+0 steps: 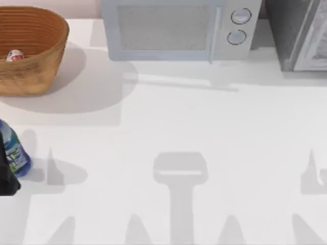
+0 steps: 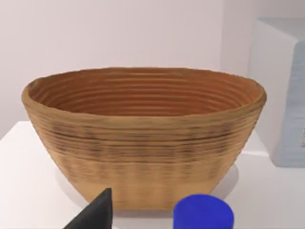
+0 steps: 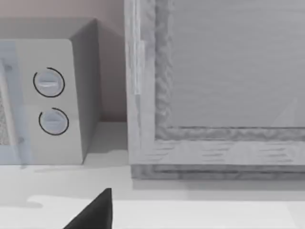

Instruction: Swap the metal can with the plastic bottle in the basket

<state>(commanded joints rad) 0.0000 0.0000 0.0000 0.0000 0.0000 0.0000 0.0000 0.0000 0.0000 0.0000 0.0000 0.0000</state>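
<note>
The basket point(image 1: 30, 71) stands at the table's far left, a tan woven oval, and it looms ahead in the left wrist view point(image 2: 143, 157). Inside it lies the metal can point(image 1: 14, 55), white and red. The plastic bottle point(image 1: 15, 153) stands near the left edge, closer to the front than the basket. Its blue cap point(image 2: 203, 215) rises just beside my left gripper point(image 1: 6, 176), which is open, with one dark finger point(image 2: 95, 215) apart from the cap. My right gripper point(image 3: 152, 225) is parked at the right, open and holding nothing, with one finger point(image 3: 97, 212) showing.
A white microwave point(image 1: 173, 28) stands at the back centre and a grey cabinet point(image 1: 301, 35) at the back right. The right wrist view faces the microwave's dials point(image 3: 50, 100) and the cabinet front point(image 3: 224, 86). White tabletop point(image 1: 204, 127) stretches between them and the front edge.
</note>
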